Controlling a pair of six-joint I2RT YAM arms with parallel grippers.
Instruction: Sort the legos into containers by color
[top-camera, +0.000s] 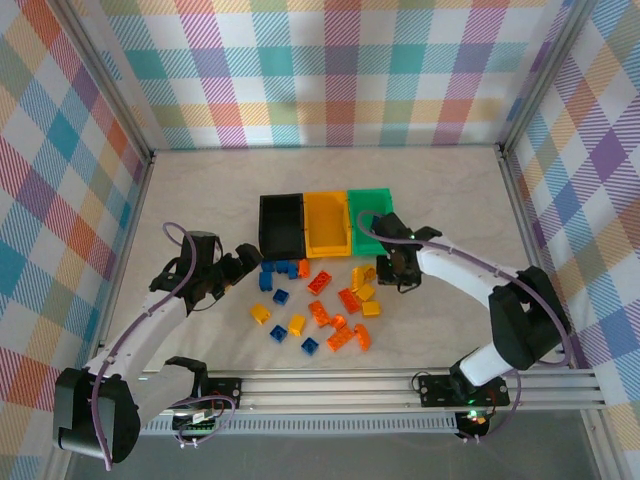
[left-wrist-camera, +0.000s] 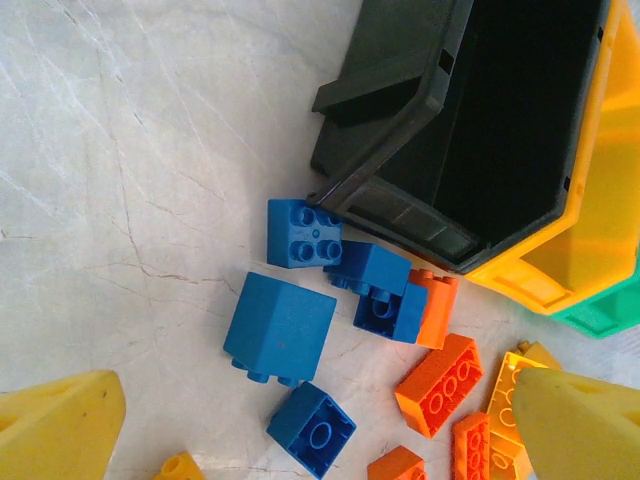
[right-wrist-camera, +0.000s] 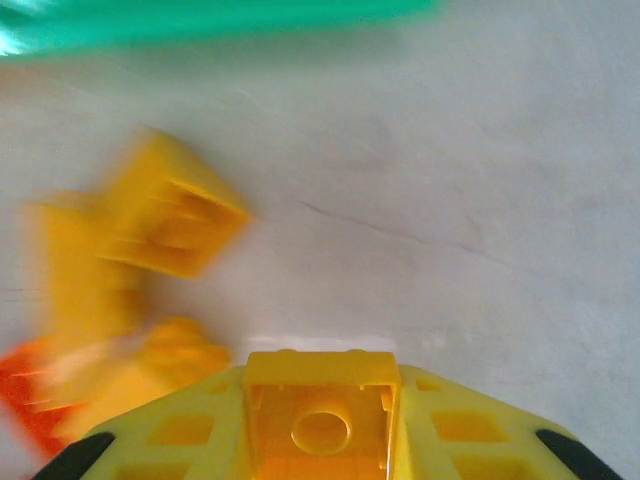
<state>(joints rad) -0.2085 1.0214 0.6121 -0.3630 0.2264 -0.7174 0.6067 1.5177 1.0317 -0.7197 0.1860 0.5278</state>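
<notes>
R gripper (right-wrist-camera: 320, 440) was clamped on yellow brick (right-wrist-camera: 320, 385), pick step; next prob. needs lift to yellow-orange bin (top-camera: 328, 225). L gripper (top-camera: 235, 268) sat apart.

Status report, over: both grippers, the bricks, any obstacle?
Left gripper open above blue bricks. Right gripper shut on yellow brick, near green bin. Black bin empty. No obstacle seen.

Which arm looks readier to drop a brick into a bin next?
Right, probably: the right gripper clamps a yellow brick beside the green bin; the left gripper hangs open above blue bricks.
</notes>
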